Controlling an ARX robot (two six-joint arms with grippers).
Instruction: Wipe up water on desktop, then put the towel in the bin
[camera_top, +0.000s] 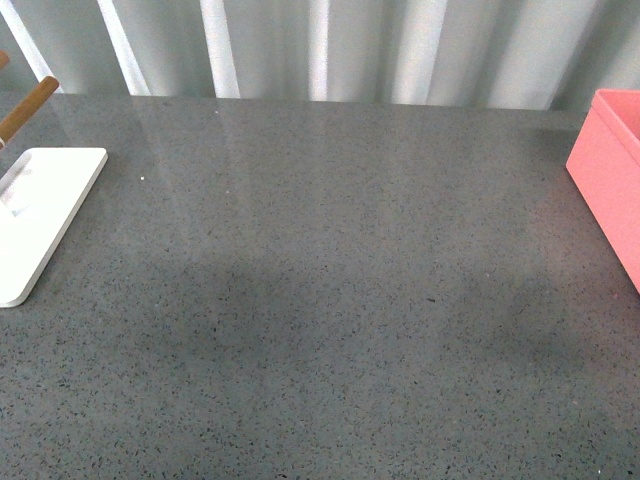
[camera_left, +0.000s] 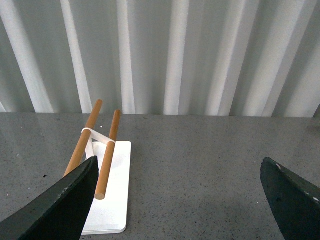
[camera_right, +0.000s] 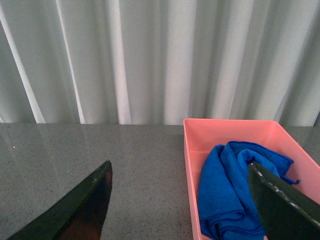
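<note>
The blue towel lies crumpled inside the salmon-pink bin, seen in the right wrist view. My right gripper hangs open above the bin's near wall, one finger over the desktop and the other over the towel, holding nothing. In the front view only the bin's corner shows at the right edge of the dark speckled desktop; no arm appears there. My left gripper is open and empty above the desktop. I see no water on the surface.
A flat white base carrying wooden rods stands at the desktop's left side, just beside my left gripper's finger. A pale pleated curtain closes off the back edge.
</note>
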